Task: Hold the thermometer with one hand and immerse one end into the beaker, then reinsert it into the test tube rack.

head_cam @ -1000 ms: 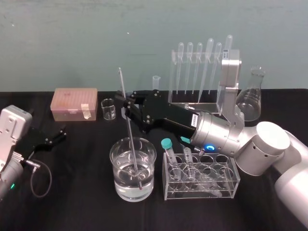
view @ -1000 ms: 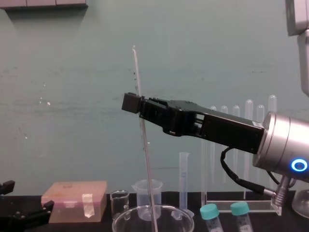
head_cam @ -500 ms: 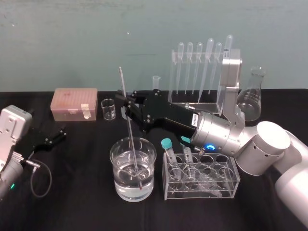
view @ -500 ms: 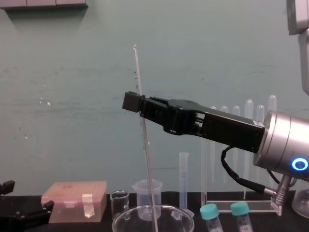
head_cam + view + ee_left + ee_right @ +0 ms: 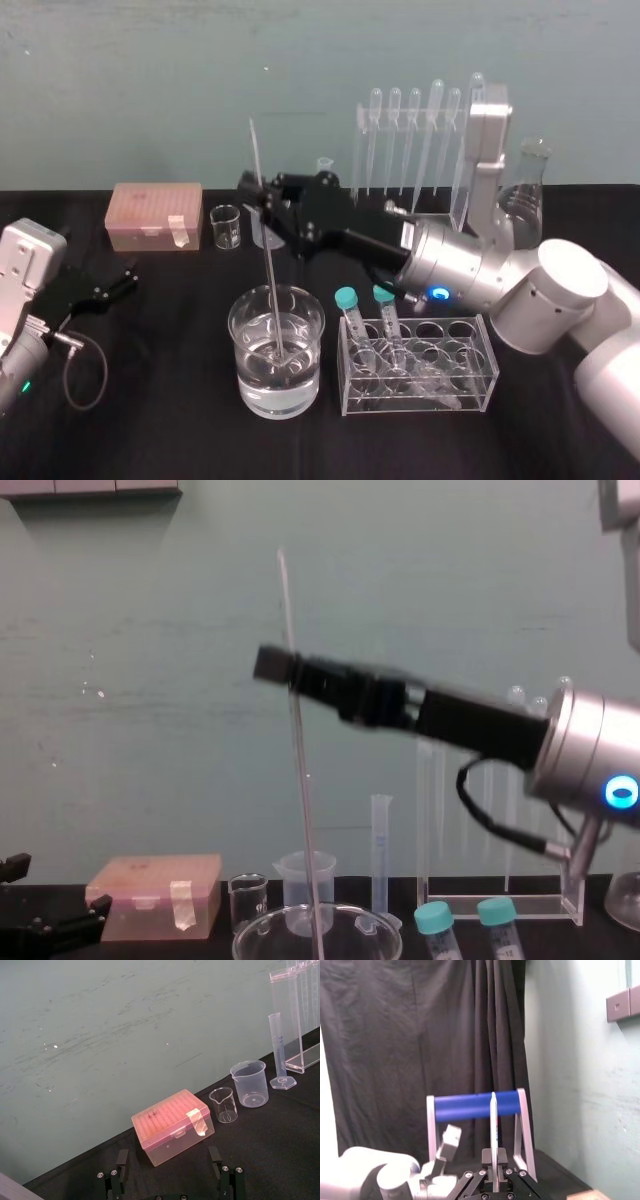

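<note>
Thermometer [image 5: 270,270] is a really long, skinny clear glass rod. It stands almost upright with a slight lean and is way taller than the beaker [image 5: 238,335] it's poking into. Its lower end is down inside the beaker, around the level of the clear liquid [image 5: 265,390]; can't tell how deep the tip actually sits. Right tool [image 5: 258,205] reaches in from the beaker's right, high above the rim, and is clamped tight on the rod's upper part, with a stretch of glass sticking up past the grip. Pipette rack [image 5: 362,165], the tall clear acrylic one loaded with pipettes [image 5: 413,140], stands behind the beaker and off to its right. Left tool [image 5: 110,285] sits low over the black tabletop [image 5: 170,420], well left of the beaker, jaws spread apart with nothing between them.
</note>
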{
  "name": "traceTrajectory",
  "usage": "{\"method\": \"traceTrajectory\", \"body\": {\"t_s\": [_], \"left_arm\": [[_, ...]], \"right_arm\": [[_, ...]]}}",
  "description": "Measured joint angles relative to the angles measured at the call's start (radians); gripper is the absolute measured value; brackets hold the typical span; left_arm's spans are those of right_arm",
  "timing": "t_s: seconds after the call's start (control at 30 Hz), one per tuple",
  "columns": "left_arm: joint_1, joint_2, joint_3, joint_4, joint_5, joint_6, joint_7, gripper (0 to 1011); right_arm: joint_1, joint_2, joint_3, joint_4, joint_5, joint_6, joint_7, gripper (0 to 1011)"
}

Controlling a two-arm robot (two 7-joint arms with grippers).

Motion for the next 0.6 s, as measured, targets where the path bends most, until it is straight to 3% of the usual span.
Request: {"method": "traceTrajectory", "body": {"t_s": [0.3,0.6], "left_arm": [[0.0,0.0,0.0,0.0,0.0,0.0,0.0,1008],[0.0,0.0,0.0,0.0,0.0,0.0,0.0,1008]], "right_arm": [[0.054,0.022,0.034,-0.094,0.056,0.037,0.001,51],[0.126,0.063,0.085,-0.168,0.095,0.075,-0.065,51]]}}
